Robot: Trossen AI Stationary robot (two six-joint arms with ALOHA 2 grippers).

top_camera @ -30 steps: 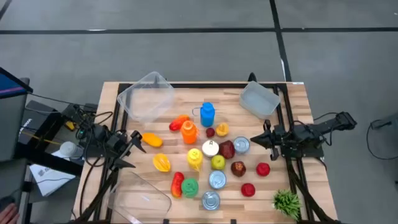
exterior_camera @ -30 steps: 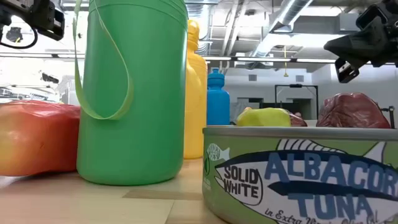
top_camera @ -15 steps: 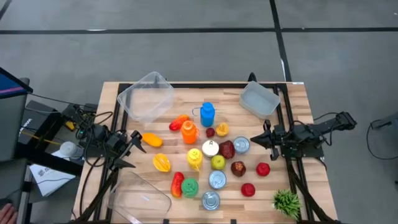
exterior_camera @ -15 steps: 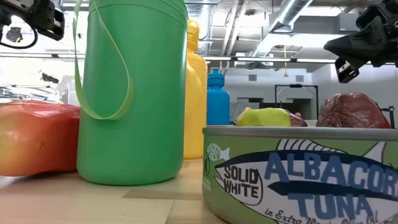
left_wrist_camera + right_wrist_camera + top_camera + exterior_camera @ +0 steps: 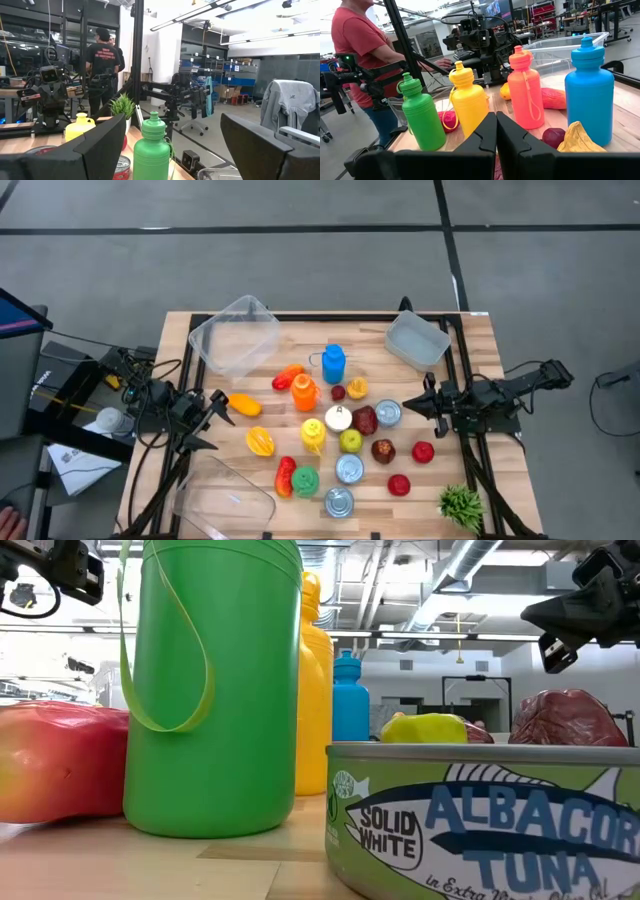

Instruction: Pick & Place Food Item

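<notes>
left gripper [image 5: 213, 420] spread, holding nothing, at the table's [image 5: 470, 350] left edge. orange mango [image 5: 244, 405] just right of it, long axis left-right, tapered end toward the gripper. bottles, cans and fruit are clustered mid-table. right gripper [image 5: 410, 401] pressed together, empty, just right of a silver can [image 5: 388, 413].

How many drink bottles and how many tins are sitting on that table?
Bottles: 4
Tins: 4
Total: 8
</notes>
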